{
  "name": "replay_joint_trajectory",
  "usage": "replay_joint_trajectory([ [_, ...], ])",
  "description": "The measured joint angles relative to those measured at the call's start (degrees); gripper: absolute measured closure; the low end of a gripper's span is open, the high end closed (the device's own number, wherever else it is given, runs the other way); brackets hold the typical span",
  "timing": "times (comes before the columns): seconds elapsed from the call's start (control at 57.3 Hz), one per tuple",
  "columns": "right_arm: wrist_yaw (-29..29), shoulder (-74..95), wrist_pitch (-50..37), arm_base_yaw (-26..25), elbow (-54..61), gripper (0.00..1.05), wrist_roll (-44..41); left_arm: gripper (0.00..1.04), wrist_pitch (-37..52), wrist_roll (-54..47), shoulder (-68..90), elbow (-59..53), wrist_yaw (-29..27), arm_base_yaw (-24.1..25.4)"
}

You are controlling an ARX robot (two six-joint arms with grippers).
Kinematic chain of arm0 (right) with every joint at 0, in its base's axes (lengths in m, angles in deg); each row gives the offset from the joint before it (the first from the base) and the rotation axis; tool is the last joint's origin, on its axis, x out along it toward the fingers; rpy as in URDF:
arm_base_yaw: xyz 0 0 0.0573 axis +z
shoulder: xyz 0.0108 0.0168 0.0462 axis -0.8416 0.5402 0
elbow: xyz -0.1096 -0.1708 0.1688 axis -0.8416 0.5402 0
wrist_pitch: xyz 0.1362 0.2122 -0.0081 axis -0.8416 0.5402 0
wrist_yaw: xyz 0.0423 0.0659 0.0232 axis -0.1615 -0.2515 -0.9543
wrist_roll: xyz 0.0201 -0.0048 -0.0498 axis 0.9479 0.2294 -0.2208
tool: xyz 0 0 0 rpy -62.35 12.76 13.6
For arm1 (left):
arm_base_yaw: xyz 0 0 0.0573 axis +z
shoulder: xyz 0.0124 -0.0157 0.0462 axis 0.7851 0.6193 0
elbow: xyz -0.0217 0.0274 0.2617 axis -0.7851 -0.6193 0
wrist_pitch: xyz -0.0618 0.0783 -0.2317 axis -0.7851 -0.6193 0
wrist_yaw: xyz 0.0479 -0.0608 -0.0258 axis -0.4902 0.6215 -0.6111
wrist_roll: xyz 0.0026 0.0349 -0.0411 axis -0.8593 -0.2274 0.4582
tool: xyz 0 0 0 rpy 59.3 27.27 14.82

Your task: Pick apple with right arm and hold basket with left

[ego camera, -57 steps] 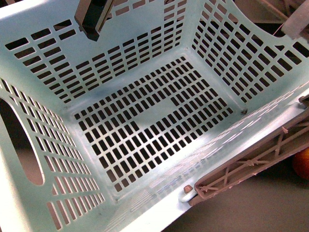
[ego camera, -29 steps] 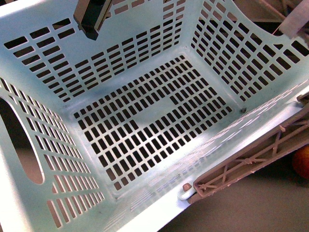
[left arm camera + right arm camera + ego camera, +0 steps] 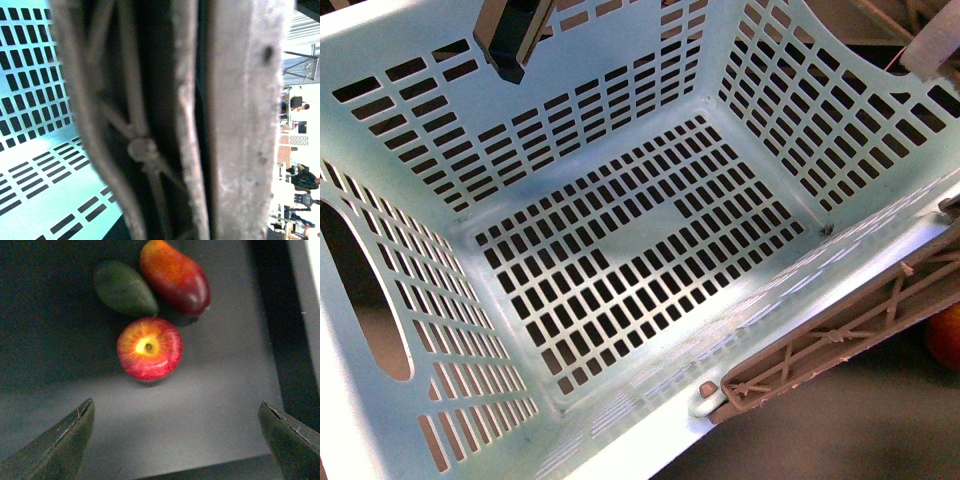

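The right tool (image 3: 175, 404) hangs over the dark counter (image 3: 225, 405). Its two tips are wide apart. The apple (image 3: 149, 348) sits on the counter under it, with its stem dimple facing up, and it touches neither tip. Just beside the apple lie a dark green fruit (image 3: 125, 288) and a long red and orange fruit (image 3: 175, 276). The basket (image 3: 640, 440) fills the front view. The left tool (image 3: 510, 48) is up at the basket's far wall. Its camera sees a brown handle (image 3: 145, 150) very close and blurry, so I cannot tell if the tool grips it.
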Motion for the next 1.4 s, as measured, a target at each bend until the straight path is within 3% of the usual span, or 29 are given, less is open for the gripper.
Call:
replay_joint_trajectory([
  [0.436, 2.3, 25.4, -1.2, 4.0, -15.4, 0.09, -1.5, 0.89, 0.0, 0.0, 0.0, 0.0, 0.0, 0.0],
  [0.803, 4.9, 32.2, 1.9, 4.8, -25.4, 0.09, -1.5, 0.89, 0.0, 0.0, 0.0, 0.0, 0.0, 0.0],
  [1.256, 5.0, 37.3, 3.1, 4.3, -29.0, 0.09, -1.4, 0.89, 0.0, 0.0, 0.0, 0.0, 0.0, 0.0],
  [1.396, 4.7, 37.4, 3.1, 4.1, -29.0, 0.19, -1.2, 0.89, 0.0, 0.0, 0.0, 0.0, 0.0, 0.0],
])
